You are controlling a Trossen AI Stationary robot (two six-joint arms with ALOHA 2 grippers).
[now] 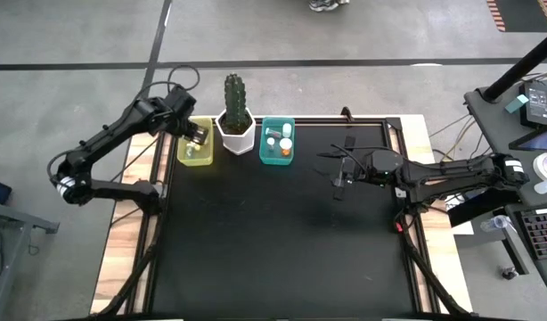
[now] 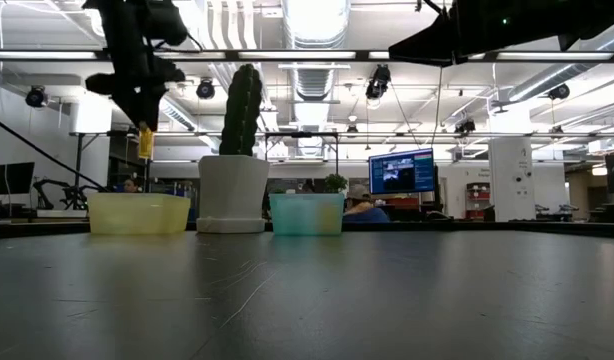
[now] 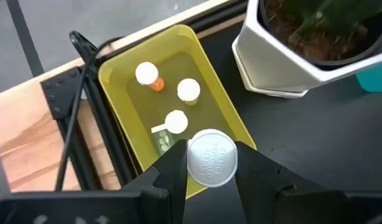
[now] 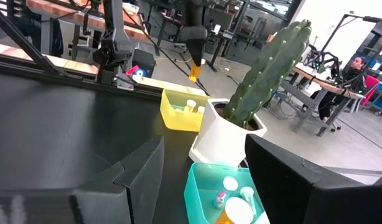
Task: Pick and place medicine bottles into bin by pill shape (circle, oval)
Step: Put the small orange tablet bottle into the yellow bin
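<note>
My left gripper (image 1: pixel 198 135) is above the yellow bin (image 1: pixel 195 143), shut on a medicine bottle with a white cap (image 3: pixel 211 158) and an orange body (image 2: pixel 145 142). The yellow bin (image 3: pixel 172 106) holds three white-capped bottles (image 3: pixel 147 74). The teal bin (image 1: pixel 277 141) holds several bottles; it also shows in the right wrist view (image 4: pixel 223 193). My right gripper (image 1: pixel 338 183) is open and empty over the dark mat, right of the teal bin. My left gripper pinches the bottle at its cap end (image 3: pixel 211 158), one finger (image 3: pixel 172 171) on each side. The fingers point down from above. The bottle hangs upright below them (image 2: pixel 145 142), lifted clear above the yellow bin.
A white hexagonal pot (image 1: pixel 237 135) with a cactus (image 1: pixel 235 100) stands between the two bins. The black mat (image 1: pixel 282 241) stretches wide toward the near edge. Cables (image 3: pixel 85 112) and a wooden table edge (image 3: pixel 29 137) lie left of the yellow bin.
</note>
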